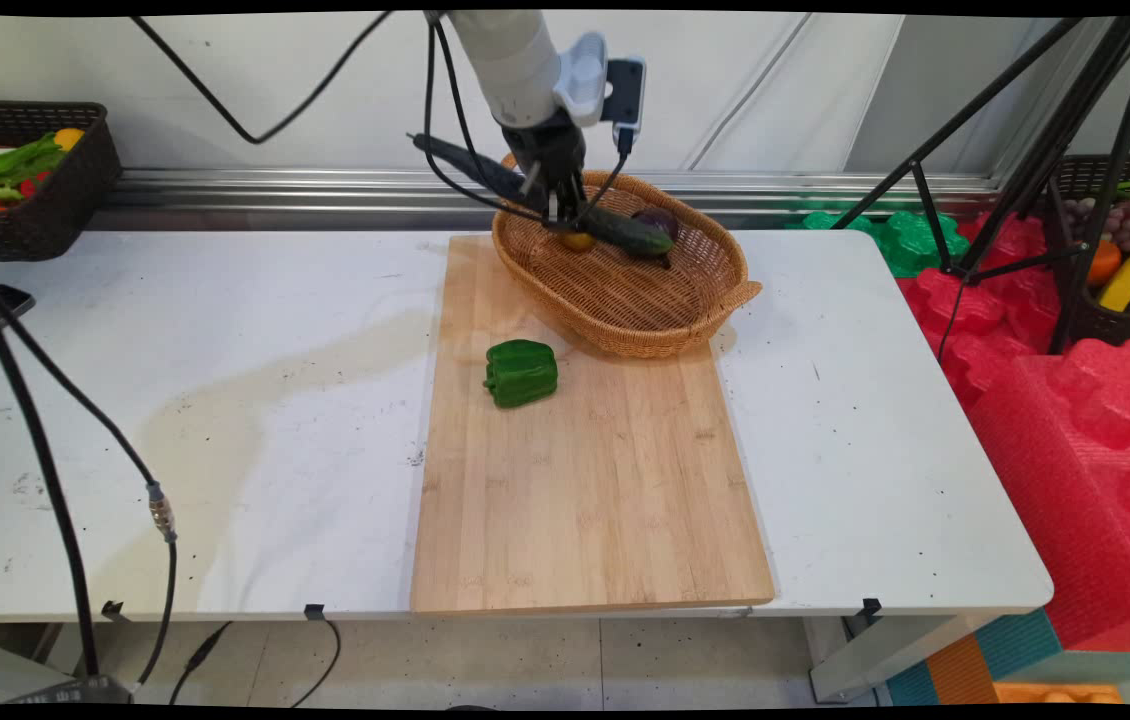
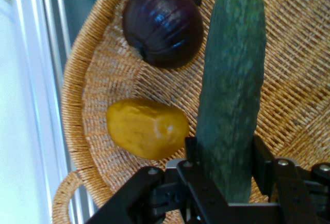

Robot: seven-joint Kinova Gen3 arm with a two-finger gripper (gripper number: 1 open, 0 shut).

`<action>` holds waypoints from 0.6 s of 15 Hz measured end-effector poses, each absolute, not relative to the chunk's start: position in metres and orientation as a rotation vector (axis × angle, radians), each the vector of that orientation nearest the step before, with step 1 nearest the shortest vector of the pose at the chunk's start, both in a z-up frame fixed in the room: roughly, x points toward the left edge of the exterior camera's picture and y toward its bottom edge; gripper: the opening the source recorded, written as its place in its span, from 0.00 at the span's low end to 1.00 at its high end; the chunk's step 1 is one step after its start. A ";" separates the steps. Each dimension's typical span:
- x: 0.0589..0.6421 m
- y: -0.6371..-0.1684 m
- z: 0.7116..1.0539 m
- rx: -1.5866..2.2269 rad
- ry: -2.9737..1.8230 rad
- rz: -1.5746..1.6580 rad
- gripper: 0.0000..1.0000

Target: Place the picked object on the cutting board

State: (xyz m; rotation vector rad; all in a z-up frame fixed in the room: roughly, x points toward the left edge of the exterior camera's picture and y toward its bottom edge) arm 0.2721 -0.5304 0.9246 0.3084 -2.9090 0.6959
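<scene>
3 items sit in the basket (image 1: 625, 290): cucumber (image 2: 232, 90) clenched between the gripper (image 2: 224, 175) jaws, onion (image 2: 162, 25), yellow vegetable (image 2: 147, 128); 1 green pepper (image 1: 521, 372) lies on the board (image 1: 590, 480).

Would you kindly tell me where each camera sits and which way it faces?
Main view: stands above the table's near side, looking down across the table to the wall; shows the white arm and pincer over the basket.
Hand view: rides on the hand, looking along the pincer into the basket; linkage and fingers show.
Shared: cucumber, purple onion, yellow piece.
</scene>
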 end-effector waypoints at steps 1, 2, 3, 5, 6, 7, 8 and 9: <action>0.272 -0.527 0.931 0.310 -2.900 0.708 0.00; 0.271 -0.525 0.935 0.311 -2.893 0.718 0.00; 0.271 -0.521 0.942 0.317 -2.880 0.733 0.00; 0.271 -0.513 0.958 0.335 -2.849 0.762 0.00; 0.272 -0.509 0.963 0.344 -2.837 0.773 0.00; 0.273 -0.507 0.967 0.349 -2.830 0.779 0.00; 0.274 -0.504 0.971 0.357 -2.821 0.787 0.00; 0.275 -0.501 0.974 0.366 -2.813 0.792 0.00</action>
